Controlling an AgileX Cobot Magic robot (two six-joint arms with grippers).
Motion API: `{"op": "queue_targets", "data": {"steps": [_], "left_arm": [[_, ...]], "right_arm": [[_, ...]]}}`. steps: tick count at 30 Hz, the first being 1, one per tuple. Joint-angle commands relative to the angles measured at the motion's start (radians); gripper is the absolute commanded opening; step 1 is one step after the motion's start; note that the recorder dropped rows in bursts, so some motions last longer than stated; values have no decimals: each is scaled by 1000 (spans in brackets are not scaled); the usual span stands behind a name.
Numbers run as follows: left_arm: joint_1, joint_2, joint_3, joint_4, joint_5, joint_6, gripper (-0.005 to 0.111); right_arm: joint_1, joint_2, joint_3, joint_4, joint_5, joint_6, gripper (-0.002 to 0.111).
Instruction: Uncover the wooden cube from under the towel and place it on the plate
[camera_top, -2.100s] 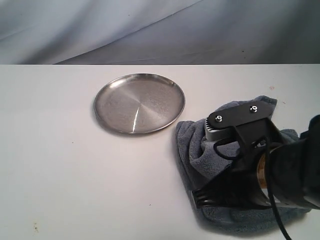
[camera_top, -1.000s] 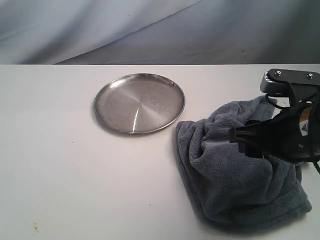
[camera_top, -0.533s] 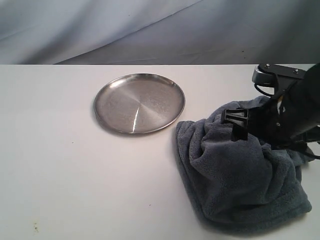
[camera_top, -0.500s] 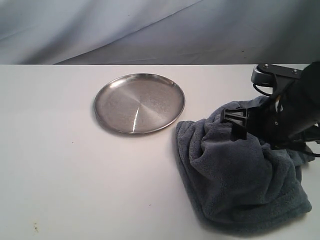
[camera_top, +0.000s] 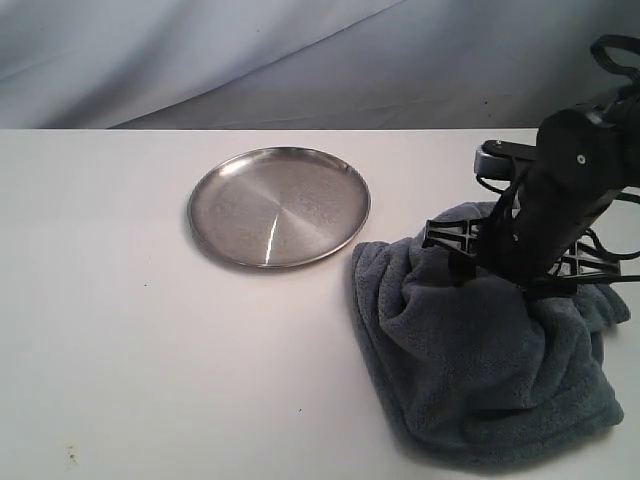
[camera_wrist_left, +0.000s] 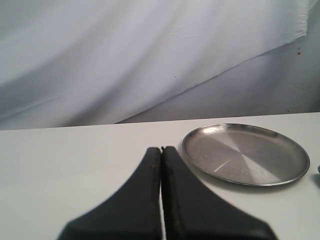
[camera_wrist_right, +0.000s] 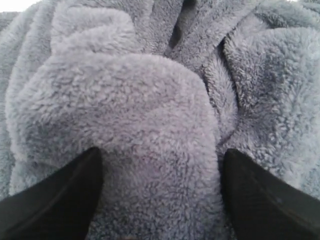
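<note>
My right jaws stand wide astride a fat fold of the towel (camera_wrist_right: 150, 125), not yet pinching it. My left jaws are closed and empty. The wooden cube is hidden, presumably beneath, so nothing is done. The plate (camera_top: 279, 206) lies bare at ten o'clock, the towel's edge just beside its rim, with open tabletop (camera_top: 150, 350) beyond.

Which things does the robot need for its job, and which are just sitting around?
Needed for the job:
- towel
- plate
- right gripper, jaws either side of a towel fold
- wooden cube, hidden, not visible anywhere

Just there:
- white table
- grey backdrop cloth
- left gripper, jaws shut, idle
</note>
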Motion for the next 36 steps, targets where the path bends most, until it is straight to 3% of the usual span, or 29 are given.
{"op": "queue_targets", "data": {"steps": [1, 7, 10, 19, 36], "left_arm": [[-5, -4, 4, -2, 0, -3, 0], [-5, -4, 4, -2, 0, -3, 0], [-5, -4, 4, -2, 0, -3, 0], [-5, -4, 4, -2, 0, -3, 0], [-5, -4, 4, -2, 0, -3, 0]], "right_arm": [[-7, 25, -10, 0, 26, -13, 49], [-7, 29, -12, 0, 31, -25, 10], [-7, 29, -12, 0, 31, -32, 0], [-7, 3, -13, 2, 36, -66, 0], [-3, -246, -13, 57, 90, -147, 0]]}}
